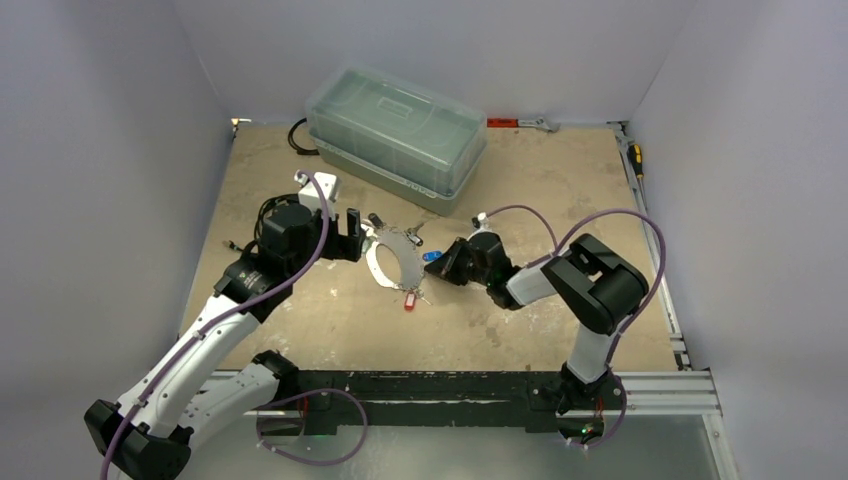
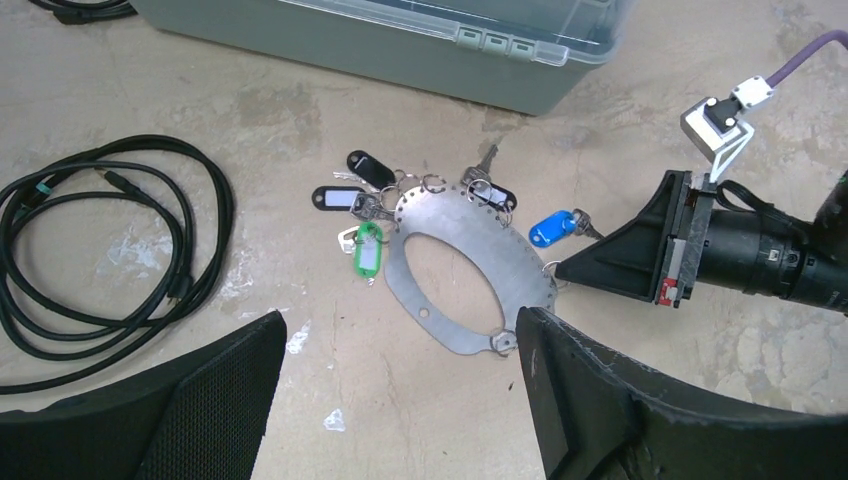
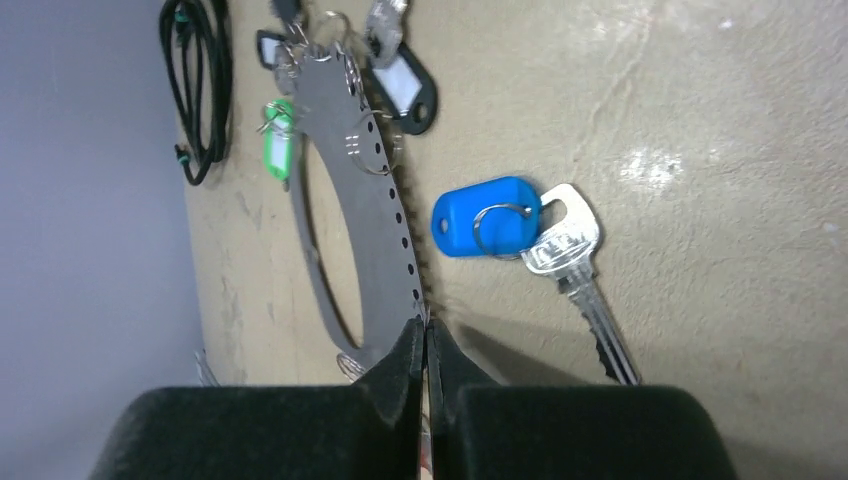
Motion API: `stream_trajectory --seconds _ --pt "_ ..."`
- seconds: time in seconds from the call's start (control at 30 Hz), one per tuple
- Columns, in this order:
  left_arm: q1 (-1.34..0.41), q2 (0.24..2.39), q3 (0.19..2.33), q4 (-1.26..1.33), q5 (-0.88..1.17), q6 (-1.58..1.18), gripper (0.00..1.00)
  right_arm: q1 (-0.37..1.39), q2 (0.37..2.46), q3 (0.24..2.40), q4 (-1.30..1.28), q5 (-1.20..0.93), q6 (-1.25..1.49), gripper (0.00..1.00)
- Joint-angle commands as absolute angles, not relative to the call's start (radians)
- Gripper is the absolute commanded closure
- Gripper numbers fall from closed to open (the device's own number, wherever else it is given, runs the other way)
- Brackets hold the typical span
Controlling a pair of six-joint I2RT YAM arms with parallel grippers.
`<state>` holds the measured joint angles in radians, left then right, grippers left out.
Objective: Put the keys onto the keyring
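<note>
While right fingers [image 3: 392, 372] meet at keyring [image 3: 375, 220] rim, left fingers [image 2: 600, 400] wide apart

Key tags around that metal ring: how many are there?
6. Plain black tag, two labelled black tags and green tag around the keyring's far end; blue tag beside it; red tag at its near edge. Others may hide.

Lidded box [image 1: 395, 135] near, behind the keyring [image 1: 392, 262]
</note>
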<state>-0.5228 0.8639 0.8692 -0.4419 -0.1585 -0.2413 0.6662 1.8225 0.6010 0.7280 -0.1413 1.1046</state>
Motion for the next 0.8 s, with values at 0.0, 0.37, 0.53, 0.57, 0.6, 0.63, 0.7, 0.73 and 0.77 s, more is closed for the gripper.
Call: stream_trajectory --seconds 0.0,0.37,0.53,0.57,0.6,0.63,0.7,0.73,0.77 --pt "-0.515 0.84 0.884 -0.396 -0.104 -0.214 0.16 0.664 1.714 0.553 0.882 -0.124 0.916 1.0" --pt "-0.515 0.772 0.904 -0.306 0.08 -0.212 0.16 0.666 1.471 0.472 1.007 -0.191 0.653 1.0" --pt "-0.515 0.742 0.921 -0.238 0.141 -0.209 0.15 0.666 1.323 0.46 0.999 -0.223 0.553 1.0" --pt "-0.515 0.735 0.92 -0.219 0.159 -0.208 0.14 0.666 1.293 0.457 0.997 -0.237 0.539 1.0" --pt "-0.515 0.729 0.92 -0.199 0.178 -0.204 0.14 0.666 1.263 0.454 0.999 -0.25 0.526 1.0" --pt "-0.515 0.724 0.92 -0.183 0.202 -0.2 0.13 0.665 1.236 0.447 1.01 -0.267 0.519 1.0" --pt "-0.515 0.713 0.918 -0.143 0.259 -0.186 0.13 0.666 1.177 0.435 1.023 -0.299 0.512 1.0" --pt "-0.515 0.709 0.913 -0.121 0.291 -0.179 0.13 0.666 1.154 0.427 1.042 -0.331 0.513 1.0" --pt "-0.515 0.707 0.909 -0.098 0.319 -0.177 0.13 0.666 1.133 0.417 1.065 -0.353 0.525 1.0"
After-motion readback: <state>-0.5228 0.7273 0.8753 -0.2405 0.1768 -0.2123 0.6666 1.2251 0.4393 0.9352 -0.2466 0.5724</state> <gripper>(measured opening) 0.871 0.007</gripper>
